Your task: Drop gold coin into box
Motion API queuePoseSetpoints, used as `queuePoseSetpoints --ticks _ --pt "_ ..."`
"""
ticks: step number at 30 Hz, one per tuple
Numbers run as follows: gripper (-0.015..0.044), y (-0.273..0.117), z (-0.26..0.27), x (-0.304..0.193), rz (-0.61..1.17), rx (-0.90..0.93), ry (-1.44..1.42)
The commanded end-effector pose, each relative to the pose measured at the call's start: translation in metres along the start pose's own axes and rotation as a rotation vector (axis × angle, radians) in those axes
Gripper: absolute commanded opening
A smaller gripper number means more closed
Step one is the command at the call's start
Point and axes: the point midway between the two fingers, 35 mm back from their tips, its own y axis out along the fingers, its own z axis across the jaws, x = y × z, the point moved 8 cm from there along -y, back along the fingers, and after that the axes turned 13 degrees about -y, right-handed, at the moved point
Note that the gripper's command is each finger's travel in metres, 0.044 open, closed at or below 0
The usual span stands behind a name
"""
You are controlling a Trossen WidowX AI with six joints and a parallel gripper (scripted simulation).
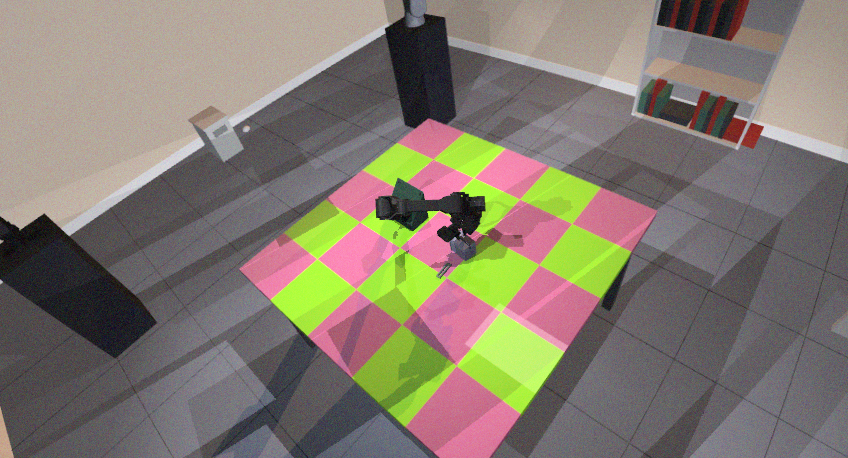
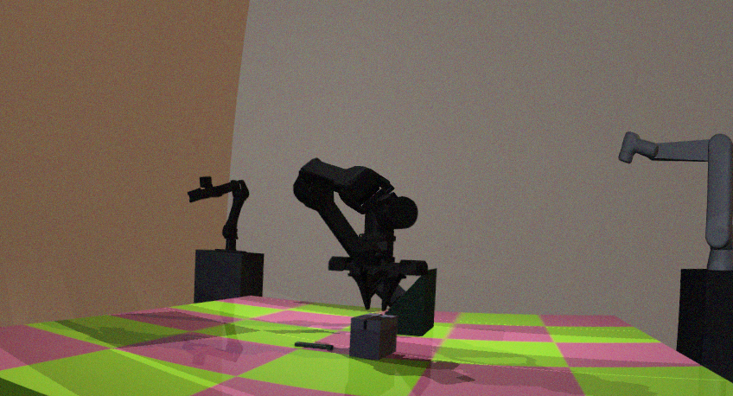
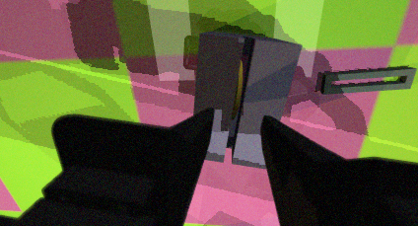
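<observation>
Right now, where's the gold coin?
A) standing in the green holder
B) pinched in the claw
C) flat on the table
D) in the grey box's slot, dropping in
D: in the wrist view a gold sliver of the coin shows inside the grey box's slot, and the claw is open with nothing between its fingers.

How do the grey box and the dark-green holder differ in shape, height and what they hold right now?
The grey box is a closed block with a narrow slot in its lid; the dark-green holder is a flat open frame. The grey box stands tall; the holder lies low. A gold coin edge shows in the box's slot, below the open gripper, while the holder's opening is bare. Both rest on the checkered table.
</observation>
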Motion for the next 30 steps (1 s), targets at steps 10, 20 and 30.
queuePoseSetpoints --ticks 10,20,30 --pt "0.0344 -0.018 0.000 0.000 0.000 0.001 0.000" --pt "0.0440 -0.062 -0.001 -0.003 -0.001 -0.003 -0.002" --pt "0.0440 -0.062 -0.001 -0.003 -0.001 -0.003 -0.002"
